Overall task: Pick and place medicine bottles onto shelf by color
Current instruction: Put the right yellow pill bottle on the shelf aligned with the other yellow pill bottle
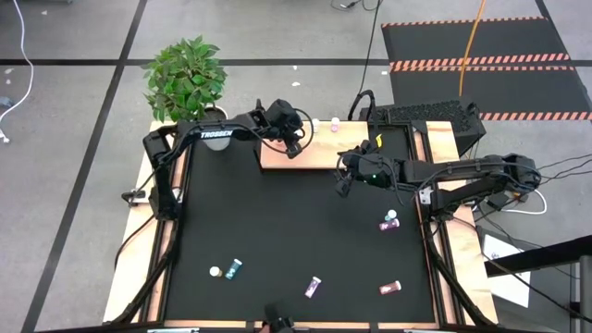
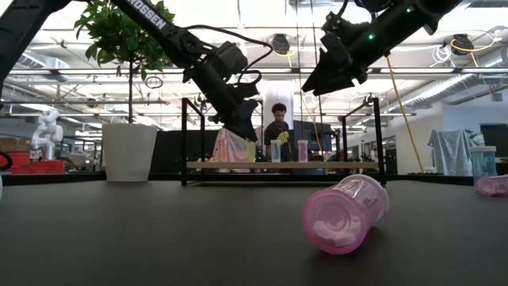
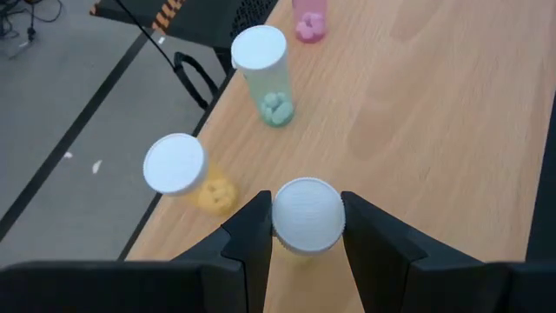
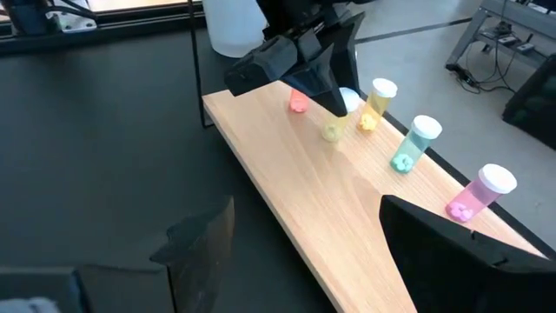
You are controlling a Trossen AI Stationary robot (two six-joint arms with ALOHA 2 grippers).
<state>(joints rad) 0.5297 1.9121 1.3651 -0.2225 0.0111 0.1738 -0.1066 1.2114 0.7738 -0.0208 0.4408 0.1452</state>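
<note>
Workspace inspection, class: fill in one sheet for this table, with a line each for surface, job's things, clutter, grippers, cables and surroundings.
Surface: black table top, tan wooden edges.
Job's things: shelf at the far edge; yellow bottle, teal bottle and pink bottle upright on it; four bottles lying on the table, among them a purple bottle.
Clutter: nothing seen.
Grippers: left gripper over the shelf, shut on a white-capped bottle; right gripper open, empty, above the table.
Cables: orange cable hanging from the ceiling.
Surroundings: potted plant; person behind the shelf.
</note>
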